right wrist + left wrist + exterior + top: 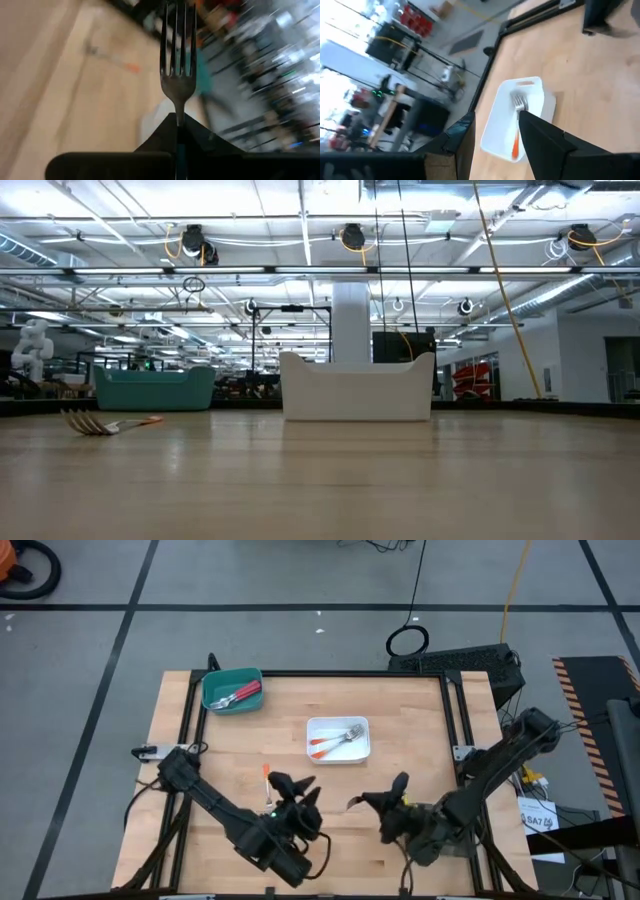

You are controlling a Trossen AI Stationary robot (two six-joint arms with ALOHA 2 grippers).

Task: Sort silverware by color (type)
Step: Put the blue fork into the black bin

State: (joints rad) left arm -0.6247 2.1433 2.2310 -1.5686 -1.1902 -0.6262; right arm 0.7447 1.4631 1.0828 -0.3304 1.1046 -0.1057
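Note:
My right gripper (pixel 372 802) hovers over the table's near middle, shut on a silver fork (pixel 177 60) whose head sticks out past the fingertips. The handle is hidden between the fingers. My left gripper (pixel 290 790) is open with nothing between its fingers (pixel 545 145), near the front left of centre. An orange-handled fork (pixel 267 778) lies flat on the table beside it and also shows in the low view (pixel 110 423). The teal tray (pixel 215 685) holds red-handled forks (pixel 240 695). The white tray (pixel 362 748) holds orange-handled forks (pixel 332 743). My right gripper pinches the fork between its two shut fingers at the neck just below the head (pixel 178 116). The fingers lie along the fork, and the tines (pixel 177 35) point straight on past the fingertips. The fork is lifted clear of the table.
The wooden tabletop is framed by black rails (pixel 455 710) along its far and side edges. The teal tray stands at the far left corner, the white tray at mid table. Bare wood lies between the two arms and the trays. Cables and gear sit beyond the right edge.

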